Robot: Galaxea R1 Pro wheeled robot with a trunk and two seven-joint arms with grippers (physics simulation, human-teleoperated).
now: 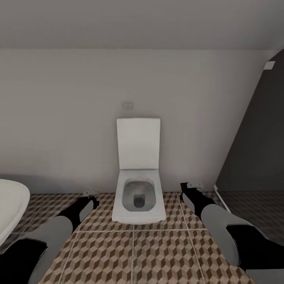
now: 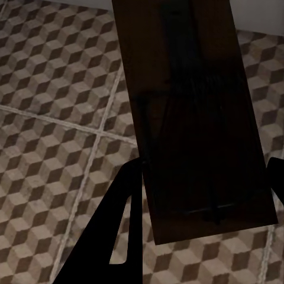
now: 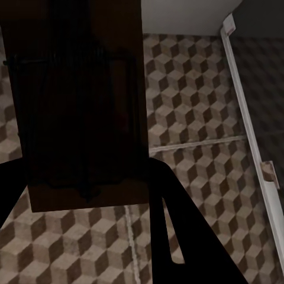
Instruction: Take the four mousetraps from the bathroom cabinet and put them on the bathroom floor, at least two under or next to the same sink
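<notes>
A dark-brown mousetrap point(image 2: 195, 118) with thin metal parts fills the left wrist view, and my left gripper point(image 2: 201, 189) is shut on its edges, above the cube-patterned bathroom floor point(image 2: 47, 89). The right wrist view has a second mousetrap point(image 3: 83, 106), with my right gripper point(image 3: 83, 195) shut on it over the same tiles point(image 3: 195, 100). From the head camera, the left gripper point(image 1: 88, 196) and right gripper point(image 1: 192, 186) hover low over the floor point(image 1: 134, 256) on either side of the toilet. The cabinet is out of view.
A white square-edged toilet point(image 1: 138, 193) with its lid up stands against the wall straight ahead. A white rounded sink point(image 1: 10, 209) edges in at the left. A dark panel point(image 1: 256, 150) with a white floor rail point(image 3: 248, 118) closes the right side.
</notes>
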